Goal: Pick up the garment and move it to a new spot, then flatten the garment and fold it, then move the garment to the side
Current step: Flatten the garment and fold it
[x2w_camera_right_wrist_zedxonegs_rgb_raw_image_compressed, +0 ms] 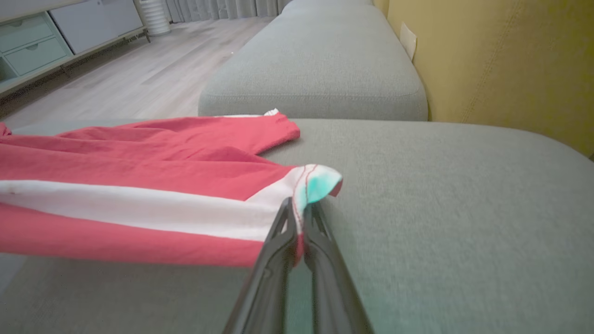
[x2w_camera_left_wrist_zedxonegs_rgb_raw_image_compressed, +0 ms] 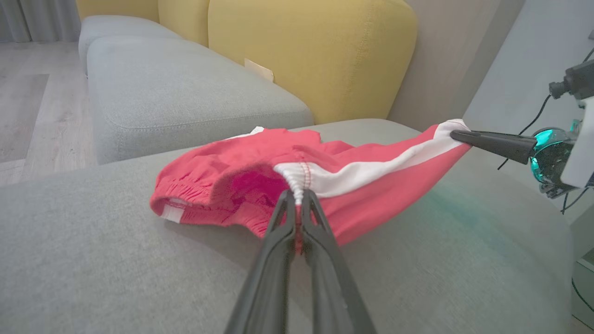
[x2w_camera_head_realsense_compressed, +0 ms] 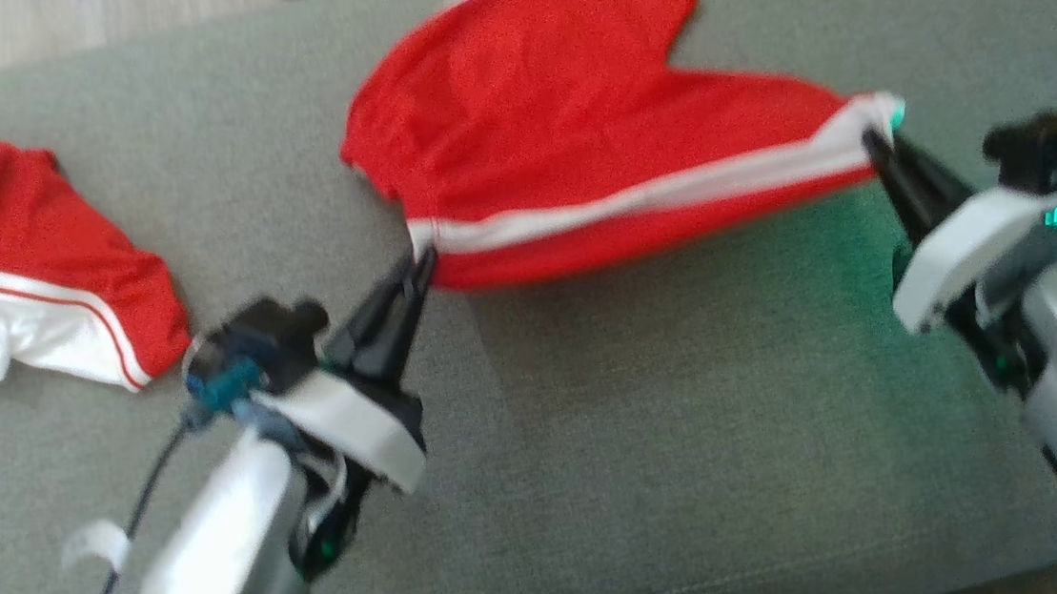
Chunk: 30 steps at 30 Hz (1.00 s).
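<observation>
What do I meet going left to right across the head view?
Jersey → left gripper, shut on the waistband end of the shorts → shorts, stretched between both grippers → right gripper, shut on their white-striped right end.

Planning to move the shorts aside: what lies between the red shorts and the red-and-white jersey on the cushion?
Bare grey cushion, as the head view shows, separates the red shorts from the red-and-white jersey; nothing sits on that stretch.
</observation>
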Motion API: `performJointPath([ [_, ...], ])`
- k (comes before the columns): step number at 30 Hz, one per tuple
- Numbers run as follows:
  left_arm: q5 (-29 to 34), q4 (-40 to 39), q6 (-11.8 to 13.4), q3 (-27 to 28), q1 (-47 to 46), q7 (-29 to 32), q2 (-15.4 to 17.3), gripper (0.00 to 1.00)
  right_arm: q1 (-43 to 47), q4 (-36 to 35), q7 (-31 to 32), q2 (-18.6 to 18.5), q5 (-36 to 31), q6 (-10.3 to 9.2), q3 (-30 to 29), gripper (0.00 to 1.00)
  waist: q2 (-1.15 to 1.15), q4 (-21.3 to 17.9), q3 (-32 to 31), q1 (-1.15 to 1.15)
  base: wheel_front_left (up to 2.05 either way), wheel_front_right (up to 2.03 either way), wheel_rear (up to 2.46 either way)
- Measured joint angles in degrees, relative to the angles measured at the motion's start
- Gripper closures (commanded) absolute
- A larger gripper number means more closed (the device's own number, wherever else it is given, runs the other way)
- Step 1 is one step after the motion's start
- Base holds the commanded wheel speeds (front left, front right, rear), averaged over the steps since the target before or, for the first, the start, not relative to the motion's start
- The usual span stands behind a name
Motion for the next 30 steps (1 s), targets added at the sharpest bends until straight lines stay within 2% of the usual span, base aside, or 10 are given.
performJointPath([
  [9, 2.92, -3.39, 0.00, 0.32, 9.79, 0.00, -0.81, 1.00, 12.23, -7.26, 4.02, -2.33, 0.83, 0.00, -2.34, 1.00, 0.00, -0.34, -5.97, 0.00, 0.00, 0.00, 0.00],
  [18, 5.06, -7.00, 0.00, 0.47, 18.07, 0.04, -1.40, 1.00, 25.65, -17.68, 11.57, -5.71, 2.35, 0.00, -6.34, 1.00, 0.00, -0.54, -11.09, 0.00, 0.00, 0.00, 0.00],
  [25, 6.26, -10.48, 0.00, -0.07, 23.54, 0.04, -1.15, 1.00, 35.32, -27.49, 17.81, -6.98, 2.75, 0.00, -12.01, 1.00, 0.00, -0.04, -12.38, 0.00, 0.00, 0.00, 0.00],
  [30, 6.28, -11.05, -0.01, 1.01, 23.86, 0.05, -1.27, 1.00, 36.74, -32.67, 19.67, -6.69, 0.00, 0.00, -16.00, 1.00, 0.00, 0.26, -11.90, 0.00, 0.00, 0.00, 0.00],
])
